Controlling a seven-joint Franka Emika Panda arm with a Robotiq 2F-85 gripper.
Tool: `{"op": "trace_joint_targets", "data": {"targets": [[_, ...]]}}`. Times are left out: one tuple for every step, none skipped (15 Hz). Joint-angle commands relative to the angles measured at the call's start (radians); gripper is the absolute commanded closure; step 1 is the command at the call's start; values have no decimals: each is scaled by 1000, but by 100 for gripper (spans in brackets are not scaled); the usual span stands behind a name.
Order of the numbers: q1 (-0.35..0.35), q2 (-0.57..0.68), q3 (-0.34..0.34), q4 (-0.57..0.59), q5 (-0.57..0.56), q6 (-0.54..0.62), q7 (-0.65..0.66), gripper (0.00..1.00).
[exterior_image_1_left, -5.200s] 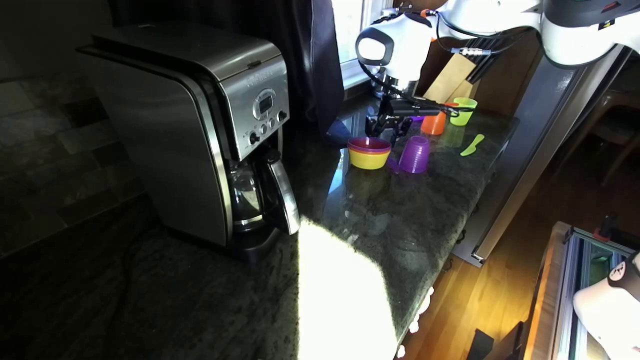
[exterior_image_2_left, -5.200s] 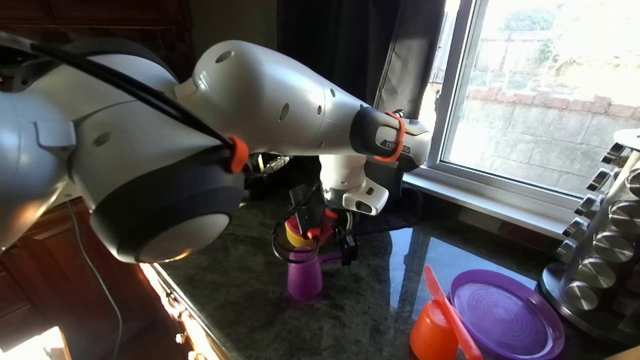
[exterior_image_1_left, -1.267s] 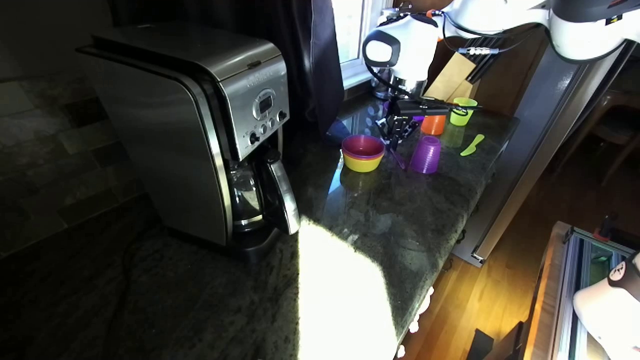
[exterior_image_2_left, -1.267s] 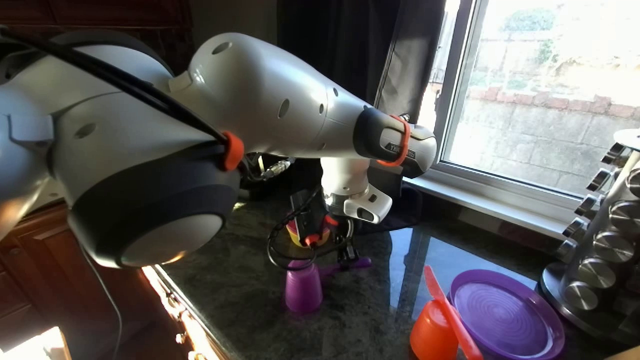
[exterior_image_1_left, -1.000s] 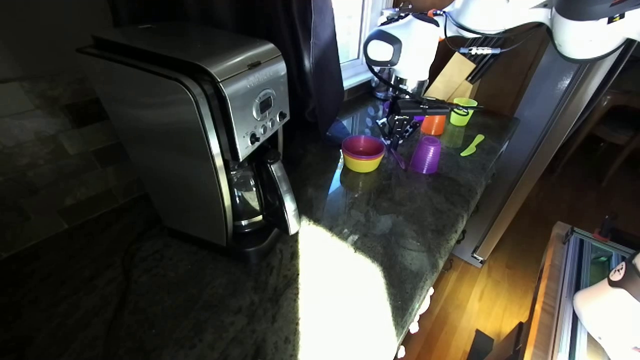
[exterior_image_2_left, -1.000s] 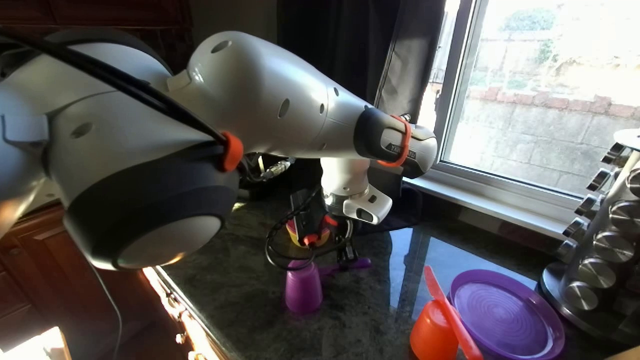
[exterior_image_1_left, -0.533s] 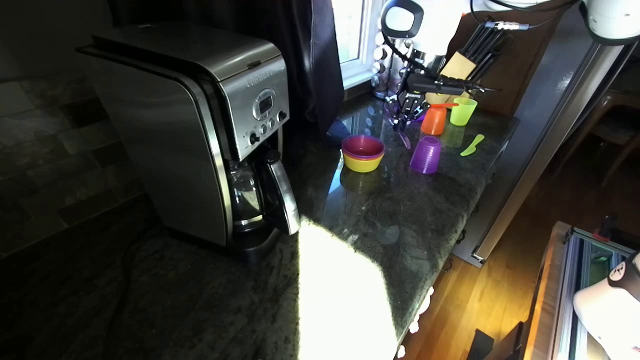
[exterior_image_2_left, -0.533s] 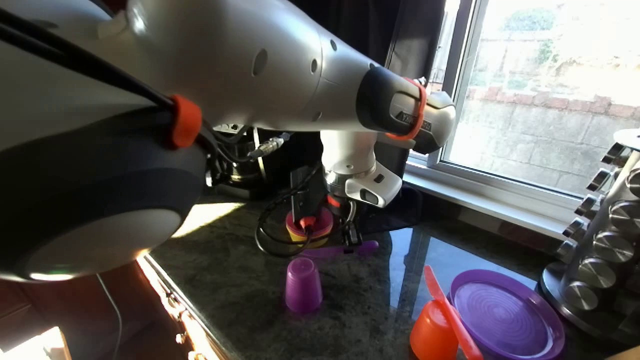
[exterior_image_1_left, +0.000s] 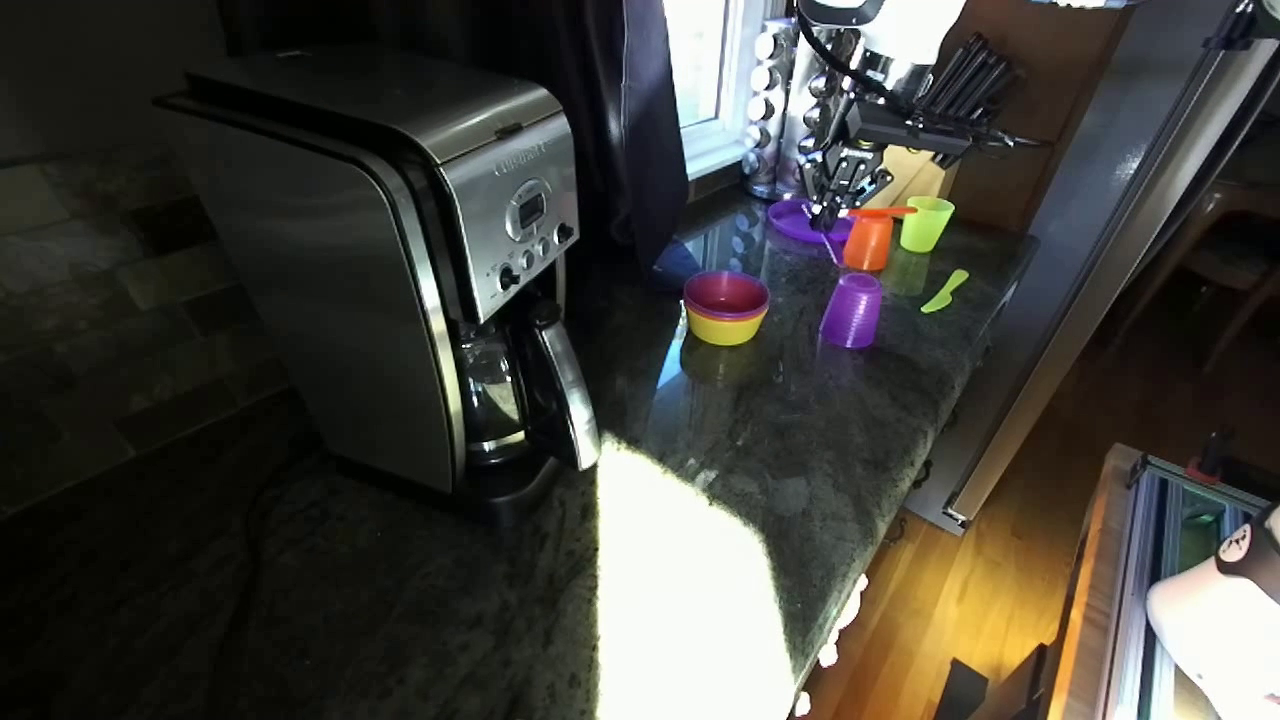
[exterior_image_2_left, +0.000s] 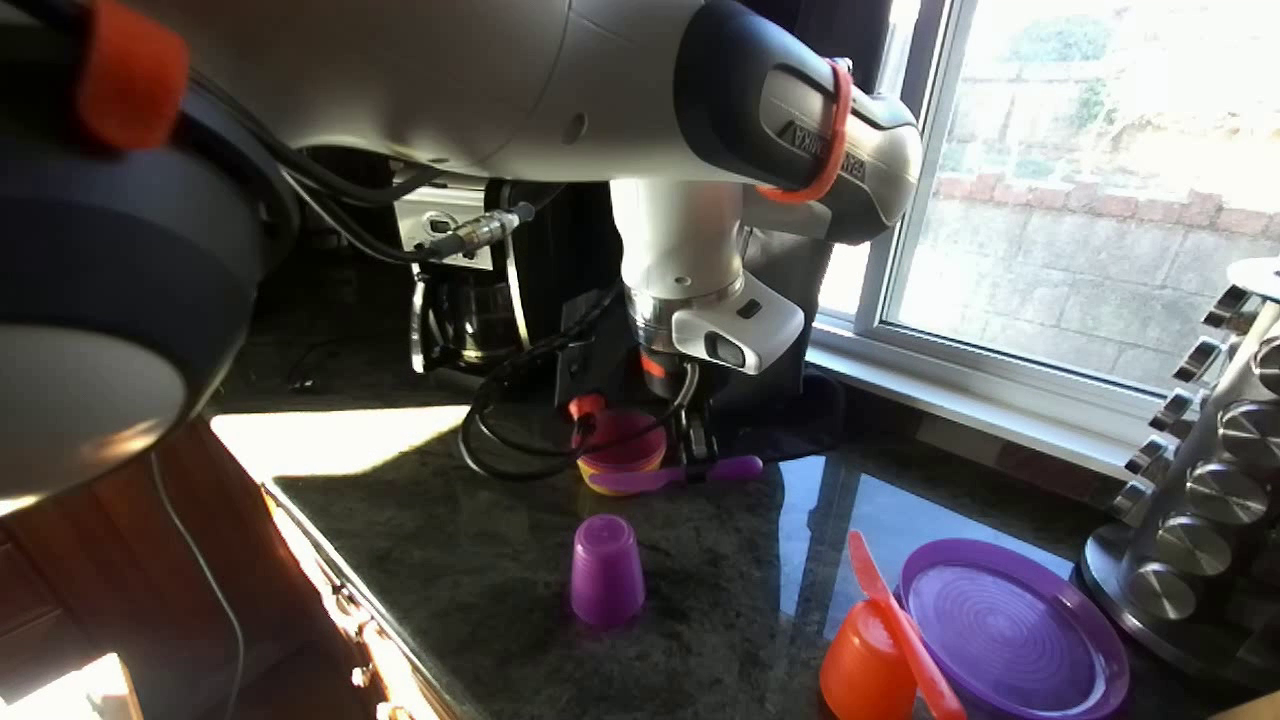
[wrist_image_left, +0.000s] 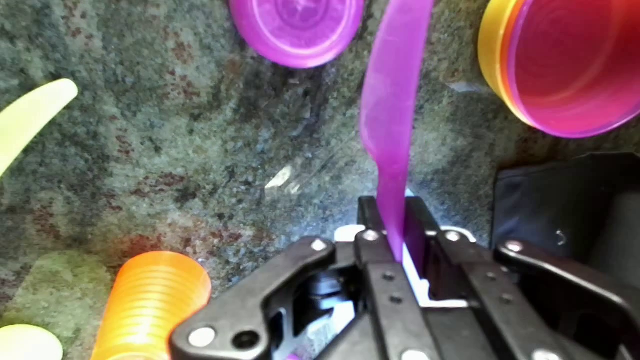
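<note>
Wrist view: what's my gripper (wrist_image_left: 393, 212) doing?
Clamped on the purple knife (wrist_image_left: 390, 100), blade out one side; in an exterior view I also see the handle end (exterior_image_2_left: 740, 467) out the other

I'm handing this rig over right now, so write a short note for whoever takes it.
Tool: shut on the purple knife.
Things: knife held above the counter; upturned purple cup and stacked bowls stand on the counter; upturned orange cup sits beside the purple plate.
Done: knife gripped and off the counter.
Left: knife not yet set down or released.
</note>
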Motion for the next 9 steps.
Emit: {"op": "trace_joint_targets", "data": {"targets": [[-65, -67, 41, -121, 15, -1, 59, 96], [-76, -77, 50, -142, 15, -1, 70, 96], [-83, -88, 55, -155, 15, -1, 85, 96], [-96, -96, 69, -173, 15, -1, 94, 96], [-109, -102, 81, -189, 15, -1, 102, 96], [-120, -109, 94, -204, 15, -1, 113, 96], [-127, -118, 101, -216, 15, -1, 120, 96], [-137, -123, 111, -228, 15, -1, 124, 96], [-145, -129, 118, -236, 15, -1, 130, 96]]}}
